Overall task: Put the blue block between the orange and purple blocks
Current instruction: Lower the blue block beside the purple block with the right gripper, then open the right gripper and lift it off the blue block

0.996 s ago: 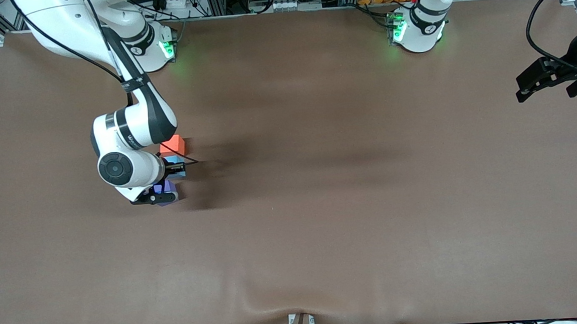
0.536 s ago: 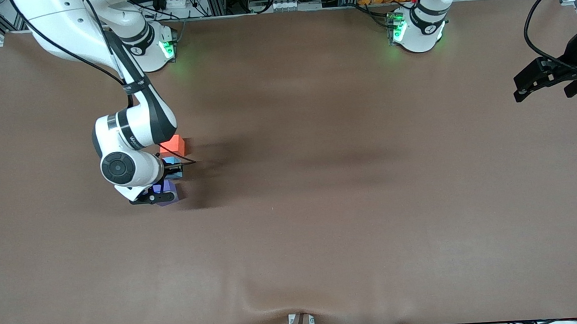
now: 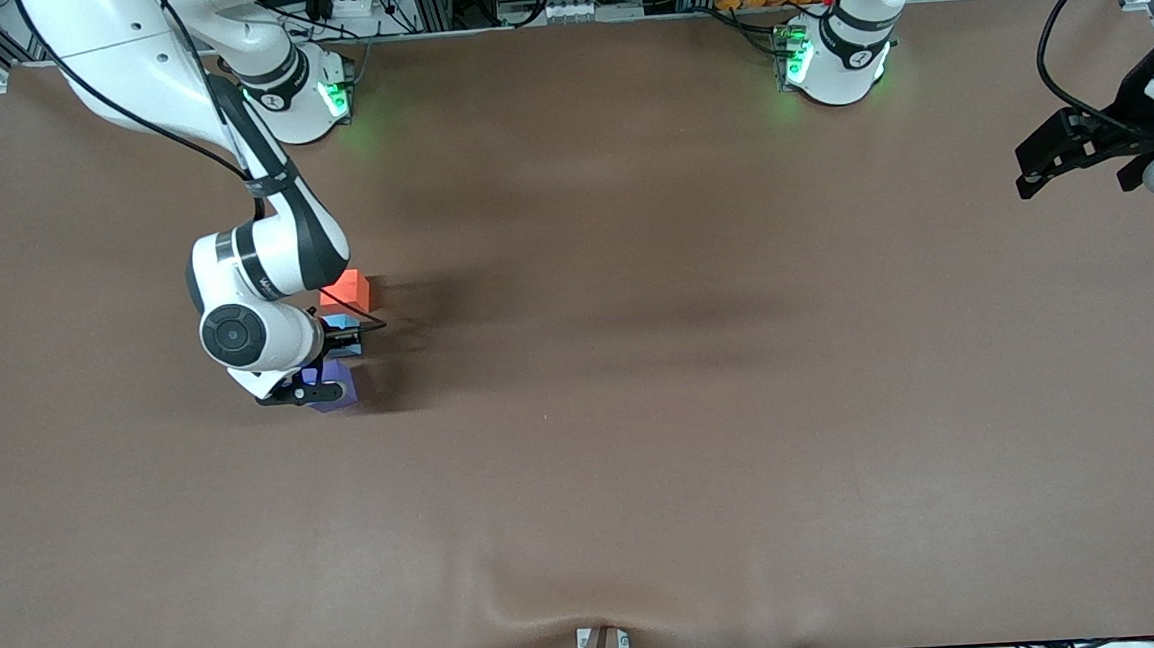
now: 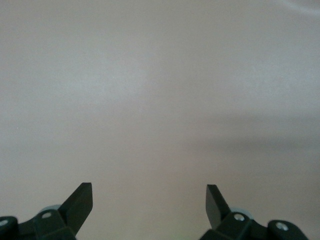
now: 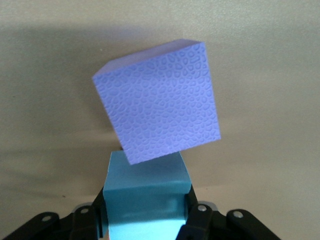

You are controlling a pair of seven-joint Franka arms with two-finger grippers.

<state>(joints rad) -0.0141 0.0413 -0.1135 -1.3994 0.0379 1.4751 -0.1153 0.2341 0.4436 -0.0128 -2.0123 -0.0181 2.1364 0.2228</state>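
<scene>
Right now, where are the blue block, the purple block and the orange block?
blue block (image 5: 146, 187): right wrist view, top face, between the right gripper's fingers.
purple block (image 5: 161, 116): right wrist view, middle of its textured top face.
orange block (image 3: 348, 287): front view, top face.

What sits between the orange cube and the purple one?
The blue block, held in the right gripper, sits between the orange block and purple block, seen in the front view.

Obstacles: orange block (image 3: 348, 290), blue block (image 3: 343, 330) and purple block (image 3: 331, 388) in a tight row, no passable gaps. Right hand (image 3: 335, 337) shut on the blue block, its arm overhanging the row. Table (image 3: 700, 377) open elsewhere.
</scene>
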